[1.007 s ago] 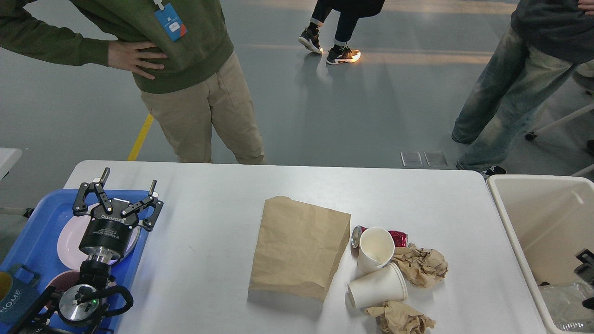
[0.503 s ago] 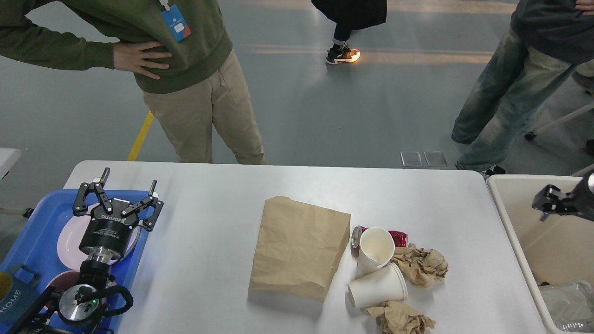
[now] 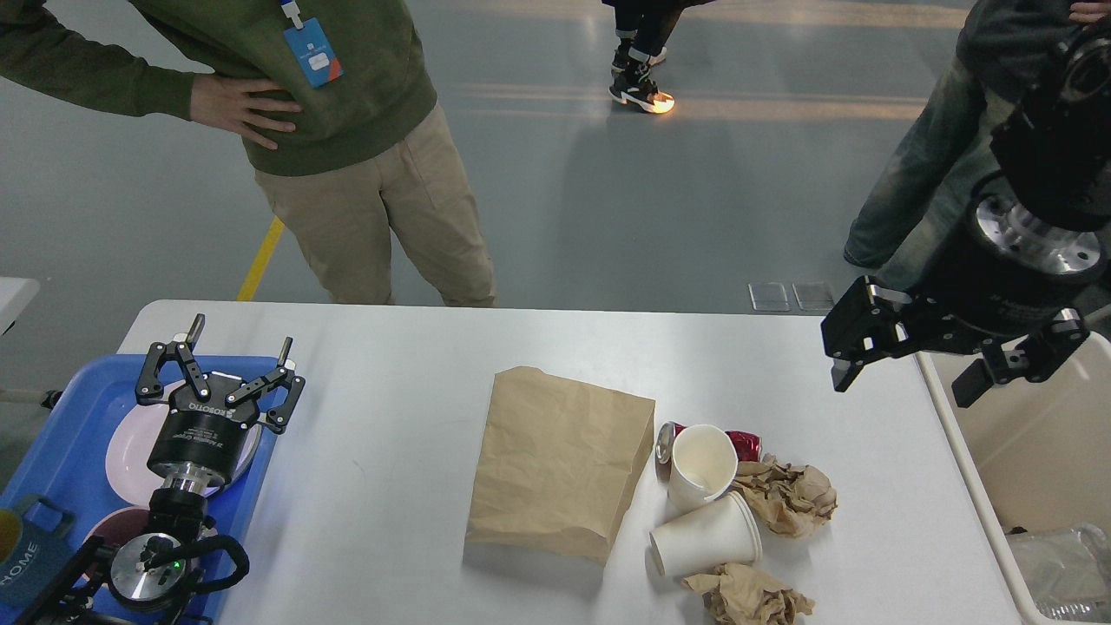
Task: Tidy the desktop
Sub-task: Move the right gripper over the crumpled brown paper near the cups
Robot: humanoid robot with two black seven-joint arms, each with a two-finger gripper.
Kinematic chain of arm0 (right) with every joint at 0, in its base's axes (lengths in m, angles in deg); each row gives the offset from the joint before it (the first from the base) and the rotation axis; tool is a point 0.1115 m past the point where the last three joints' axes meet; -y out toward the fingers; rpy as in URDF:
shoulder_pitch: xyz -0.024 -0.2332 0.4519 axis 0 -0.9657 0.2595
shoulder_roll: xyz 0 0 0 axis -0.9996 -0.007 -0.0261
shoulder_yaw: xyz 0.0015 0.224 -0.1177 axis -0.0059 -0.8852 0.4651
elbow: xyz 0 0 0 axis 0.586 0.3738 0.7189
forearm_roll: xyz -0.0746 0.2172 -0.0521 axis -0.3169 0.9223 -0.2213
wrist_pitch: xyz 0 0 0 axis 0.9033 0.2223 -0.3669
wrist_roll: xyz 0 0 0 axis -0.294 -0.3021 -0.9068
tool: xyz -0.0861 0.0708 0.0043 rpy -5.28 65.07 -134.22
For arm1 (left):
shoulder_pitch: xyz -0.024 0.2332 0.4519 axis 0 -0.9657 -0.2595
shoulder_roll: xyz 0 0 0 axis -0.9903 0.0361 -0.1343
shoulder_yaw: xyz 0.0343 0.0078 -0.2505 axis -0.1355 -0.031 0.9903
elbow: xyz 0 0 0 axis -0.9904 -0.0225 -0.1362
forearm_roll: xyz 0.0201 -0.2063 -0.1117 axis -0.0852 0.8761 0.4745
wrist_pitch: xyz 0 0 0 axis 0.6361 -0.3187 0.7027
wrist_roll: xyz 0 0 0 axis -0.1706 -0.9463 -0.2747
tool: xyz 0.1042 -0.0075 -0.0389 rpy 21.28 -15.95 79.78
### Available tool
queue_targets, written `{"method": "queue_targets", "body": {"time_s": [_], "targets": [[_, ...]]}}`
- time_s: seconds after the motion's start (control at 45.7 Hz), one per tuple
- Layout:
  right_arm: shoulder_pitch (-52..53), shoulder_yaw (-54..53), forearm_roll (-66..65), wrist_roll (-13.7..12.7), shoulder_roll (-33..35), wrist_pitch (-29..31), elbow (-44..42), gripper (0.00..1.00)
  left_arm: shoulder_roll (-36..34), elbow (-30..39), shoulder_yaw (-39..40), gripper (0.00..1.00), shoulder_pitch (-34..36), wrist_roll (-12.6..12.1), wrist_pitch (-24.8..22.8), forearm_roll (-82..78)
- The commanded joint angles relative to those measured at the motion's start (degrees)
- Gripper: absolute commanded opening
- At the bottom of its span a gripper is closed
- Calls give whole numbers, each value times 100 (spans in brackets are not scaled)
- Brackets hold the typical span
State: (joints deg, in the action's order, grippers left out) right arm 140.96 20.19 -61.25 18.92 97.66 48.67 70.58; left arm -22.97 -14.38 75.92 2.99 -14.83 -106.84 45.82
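The white desktop (image 3: 391, 486) fills the lower view. On it lie a flat brown paper bag (image 3: 560, 460), two white paper cups, one upright (image 3: 701, 462) and one on its side (image 3: 707, 536), a crushed red can (image 3: 746, 444) and two crumpled brown paper balls (image 3: 790, 496) (image 3: 751, 597). My left gripper (image 3: 239, 343) is open and empty above the blue tray. My right gripper (image 3: 903, 386) is open and empty, raised above the table's right edge, up and right of the litter.
A blue tray (image 3: 61, 434) at the left holds a white plate (image 3: 130, 447) and other dishes. A beige bin (image 3: 1033, 434) stands at the right with clear plastic (image 3: 1059, 569) inside. Three people stand on the floor beyond the table.
My right arm has swung up from the bin at the right edge and moved left, large in view over the table's right edge. The left arm has not moved.
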Motion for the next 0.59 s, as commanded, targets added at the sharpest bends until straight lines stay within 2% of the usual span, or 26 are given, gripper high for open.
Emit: {"method": "queue_targets", "body": {"time_s": [0.0,0.328,0.569], "targets": [[821,-109,167,3,-75,-120,598,100,0,0,0,97,0,1,1,0],[910,-232,246,65,4,-59,598,100,0,0,0,97,0,-8,1,0],[410,-232,255,65,-22,-243,573,100,9,0,0,97,0,-8,-8,0]]}}
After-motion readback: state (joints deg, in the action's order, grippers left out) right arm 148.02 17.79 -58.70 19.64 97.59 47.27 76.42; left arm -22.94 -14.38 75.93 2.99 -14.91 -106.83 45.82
